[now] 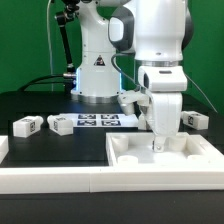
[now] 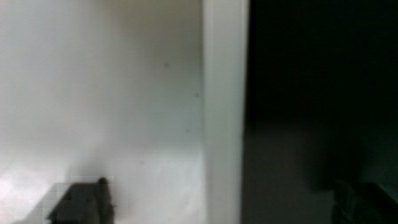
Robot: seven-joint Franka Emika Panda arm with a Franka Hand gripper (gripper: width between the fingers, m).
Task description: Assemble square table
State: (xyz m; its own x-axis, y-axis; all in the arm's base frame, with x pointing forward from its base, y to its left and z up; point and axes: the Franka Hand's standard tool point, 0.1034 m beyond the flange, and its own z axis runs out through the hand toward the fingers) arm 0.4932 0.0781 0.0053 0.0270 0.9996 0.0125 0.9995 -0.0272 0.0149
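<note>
The square table's white slab (image 1: 190, 153) with its raised rim lies at the exterior view's right front. My gripper (image 1: 158, 143) points straight down onto it, at its back rim. In the wrist view the slab's white surface (image 2: 107, 100) ends at a rim edge (image 2: 222, 90), with dark table beyond. My gripper (image 2: 222, 205) is open, its dark fingertips (image 2: 80, 203) standing far apart on either side of that edge, and nothing is held. Two tagged white legs (image 1: 27, 125) (image 1: 60, 124) lie at the left, one leg (image 1: 193, 119) at the right, another (image 1: 130, 100) behind the arm.
The marker board (image 1: 95, 121) lies flat in front of the robot base (image 1: 95, 75). A long white border rail (image 1: 60, 182) runs along the front, and a piece of rail (image 1: 3, 148) shows at the left edge. The table top is black.
</note>
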